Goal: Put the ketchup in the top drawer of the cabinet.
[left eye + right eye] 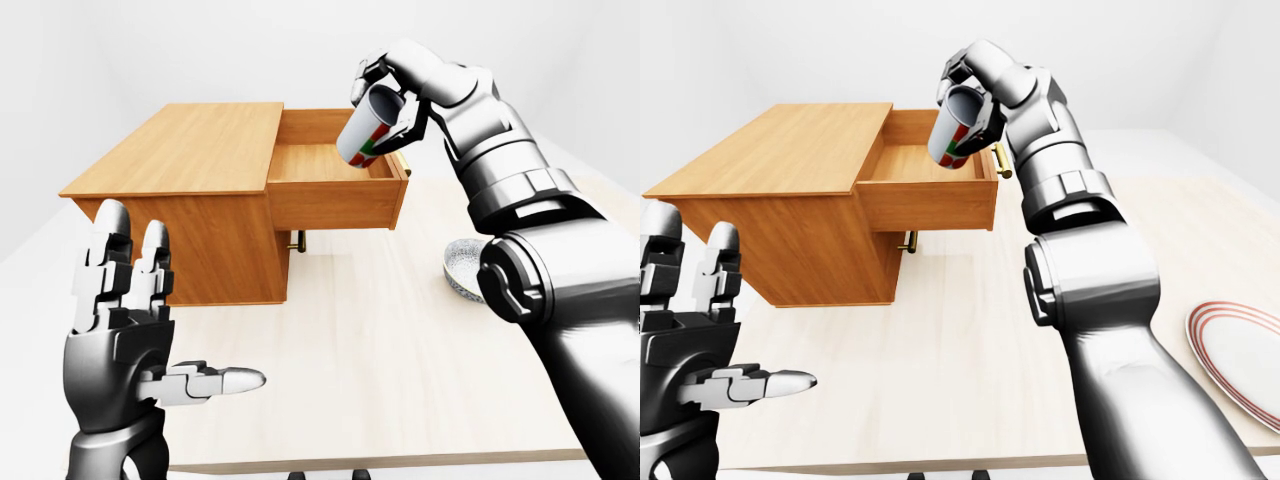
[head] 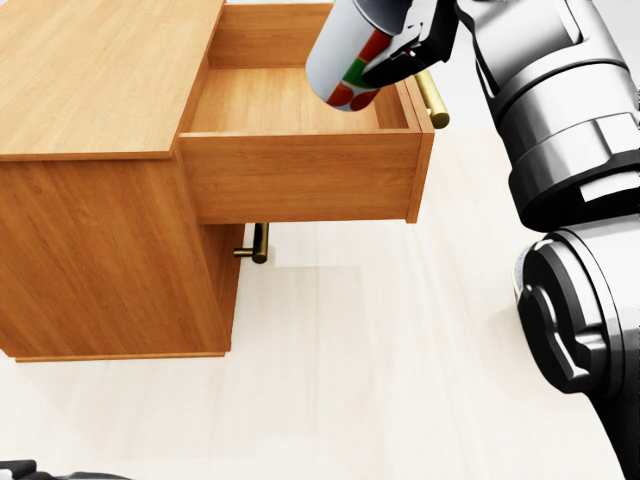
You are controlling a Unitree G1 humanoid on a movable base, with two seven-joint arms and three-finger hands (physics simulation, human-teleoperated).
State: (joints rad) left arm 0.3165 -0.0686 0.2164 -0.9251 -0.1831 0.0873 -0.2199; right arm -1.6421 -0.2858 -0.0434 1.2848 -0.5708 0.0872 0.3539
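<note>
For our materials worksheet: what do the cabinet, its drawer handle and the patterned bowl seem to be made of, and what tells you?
Cabinet: wood, matte, with visible grain lines.
Drawer handle: brass-like metal, a glossy golden bar.
Patterned bowl: probably glazed ceramic, white with a fine dark pattern; uncertain, since it is only partly visible.

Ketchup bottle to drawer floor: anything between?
Nothing. In the head view the ketchup bottle, held by the right hand, hangs tilted over the open top drawer's bare floor.
</note>
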